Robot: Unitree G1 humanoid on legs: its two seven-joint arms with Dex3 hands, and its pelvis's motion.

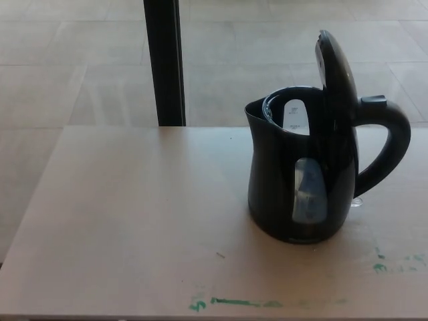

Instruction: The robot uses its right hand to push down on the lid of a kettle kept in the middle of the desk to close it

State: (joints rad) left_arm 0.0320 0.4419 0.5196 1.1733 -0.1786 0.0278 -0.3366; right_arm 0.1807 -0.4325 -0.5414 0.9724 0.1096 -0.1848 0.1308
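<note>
Fingers unseen; kettle [301,180] lid [336,73] upright.

Black kettle [287,194], green-smeared pale desk [134,221]

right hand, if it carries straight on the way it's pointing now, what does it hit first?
Cannot say: neither hand is in the head view, so no pointing direction shows. What stands on the desk is the kettle, handle toward the picture's right, with its lid upright and open.
</note>
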